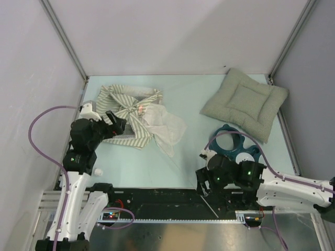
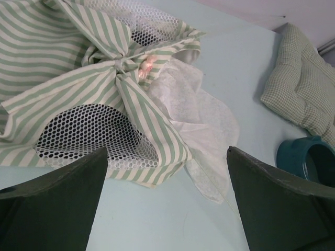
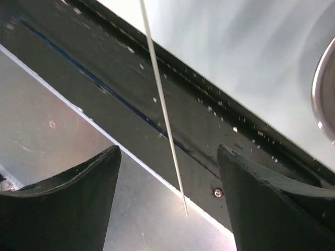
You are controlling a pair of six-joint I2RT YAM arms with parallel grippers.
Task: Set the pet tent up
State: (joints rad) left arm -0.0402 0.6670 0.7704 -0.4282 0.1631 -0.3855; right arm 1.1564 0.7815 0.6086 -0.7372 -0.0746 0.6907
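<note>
The pet tent (image 1: 131, 115) lies collapsed in a crumpled heap at the back left of the table. In the left wrist view its olive-and-white stripes (image 2: 78, 78), mesh window (image 2: 89, 130), sheer white flap (image 2: 199, 115) and pink mark (image 2: 146, 64) all show. My left gripper (image 1: 118, 123) (image 2: 167, 204) is open just short of the tent's near edge, with part of the tent and bare table in view between its fingers. My right gripper (image 1: 202, 187) (image 3: 170, 204) hangs open over the table's front edge. A thin white rod (image 3: 162, 104) (image 1: 209, 205) lies between its fingers, apart from both.
A quilted grey-green cushion (image 1: 246, 102) (image 2: 303, 89) lies at the back right. A teal bowl stand (image 1: 235, 146) (image 2: 309, 162) sits in front of it, by the right arm. A black rail (image 3: 172, 115) and a metal plate (image 3: 63, 136) run below the right gripper.
</note>
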